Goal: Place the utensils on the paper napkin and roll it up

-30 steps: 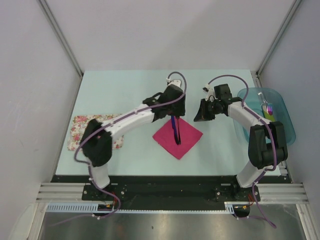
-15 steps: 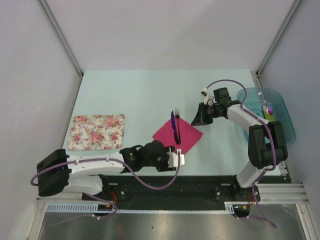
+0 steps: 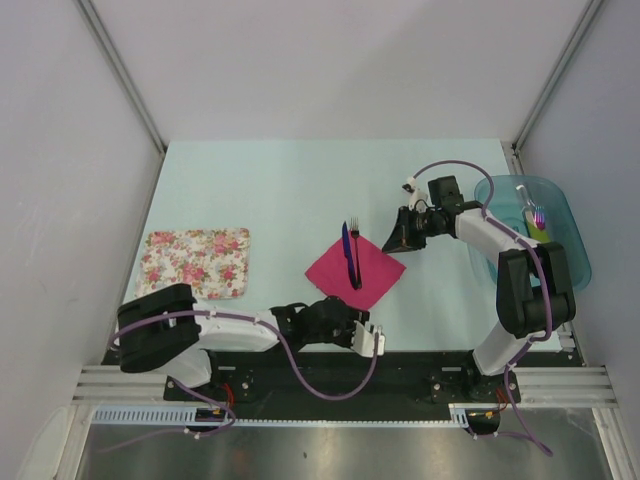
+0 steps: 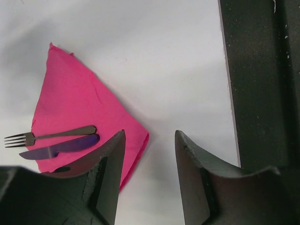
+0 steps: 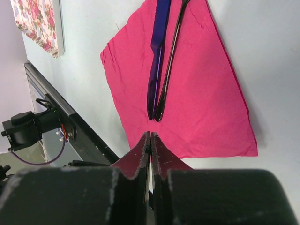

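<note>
The magenta paper napkin (image 3: 368,272) lies flat as a diamond at the table's middle. A black fork (image 3: 355,252) and a dark blue piece (image 3: 347,250) lie side by side on it, tips past its far corner. My left gripper (image 3: 374,338) is open and empty, low at the near edge, just in front of the napkin's near corner (image 4: 136,140); the fork (image 4: 51,136) and blue piece (image 4: 58,146) show beyond its left finger. My right gripper (image 3: 398,236) is shut and empty beside the napkin's right corner; the napkin (image 5: 197,98), blue piece (image 5: 157,51) and fork (image 5: 172,56) lie ahead of it.
A white floral cloth (image 3: 195,263) lies at the left. A teal bin (image 3: 575,262) at the right holds a white-handled brush (image 3: 536,213) and a yellow-green strip. The black rail (image 4: 262,84) runs along the near table edge by my left gripper.
My left arm has pulled back from over the napkin to the near edge, leaving the blue piece and fork lying on it. My right gripper has barely moved.
</note>
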Robot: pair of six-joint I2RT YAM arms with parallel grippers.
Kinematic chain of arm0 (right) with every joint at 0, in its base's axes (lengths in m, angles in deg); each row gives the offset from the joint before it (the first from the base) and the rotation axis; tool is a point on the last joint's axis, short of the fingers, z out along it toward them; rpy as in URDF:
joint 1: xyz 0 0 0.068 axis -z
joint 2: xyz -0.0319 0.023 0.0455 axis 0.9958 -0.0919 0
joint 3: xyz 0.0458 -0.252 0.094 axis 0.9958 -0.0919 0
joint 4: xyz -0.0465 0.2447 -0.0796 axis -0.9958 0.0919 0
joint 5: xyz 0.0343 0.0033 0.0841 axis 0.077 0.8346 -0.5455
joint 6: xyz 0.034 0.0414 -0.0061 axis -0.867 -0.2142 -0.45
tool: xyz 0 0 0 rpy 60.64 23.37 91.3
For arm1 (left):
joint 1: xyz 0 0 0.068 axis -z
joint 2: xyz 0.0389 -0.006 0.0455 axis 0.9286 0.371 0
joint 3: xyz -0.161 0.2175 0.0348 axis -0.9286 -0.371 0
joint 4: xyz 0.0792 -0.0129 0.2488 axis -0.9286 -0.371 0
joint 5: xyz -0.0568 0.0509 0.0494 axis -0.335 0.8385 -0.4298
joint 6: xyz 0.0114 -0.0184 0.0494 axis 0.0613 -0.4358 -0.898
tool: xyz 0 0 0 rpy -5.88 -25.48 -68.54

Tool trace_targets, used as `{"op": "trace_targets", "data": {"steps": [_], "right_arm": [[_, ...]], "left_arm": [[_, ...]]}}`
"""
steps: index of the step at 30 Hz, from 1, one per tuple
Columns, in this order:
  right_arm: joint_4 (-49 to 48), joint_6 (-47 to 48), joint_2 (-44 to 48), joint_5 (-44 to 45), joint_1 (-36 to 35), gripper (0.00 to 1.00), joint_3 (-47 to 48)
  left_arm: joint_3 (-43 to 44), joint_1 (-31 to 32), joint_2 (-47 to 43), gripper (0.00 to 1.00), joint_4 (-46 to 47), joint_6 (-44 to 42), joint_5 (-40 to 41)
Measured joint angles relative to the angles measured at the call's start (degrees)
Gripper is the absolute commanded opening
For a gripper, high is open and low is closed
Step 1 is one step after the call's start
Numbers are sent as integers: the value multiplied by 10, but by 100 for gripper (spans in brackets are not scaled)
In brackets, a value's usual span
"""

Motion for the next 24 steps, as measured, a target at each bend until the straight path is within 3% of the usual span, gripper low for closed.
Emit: {"op": "trace_targets", "data": {"steps": [8,15,24], "right_arm": [[2,2,0,-1,3,7,0],[2,3,0,-1,3,6,0],[10,8,0,-5,5,6,0]], "left_arm": [[0,2,47,33,49,-12,38],[1,-7,51,0,86,-18,63],[28,-45,54,0,69,-8,44]]}}
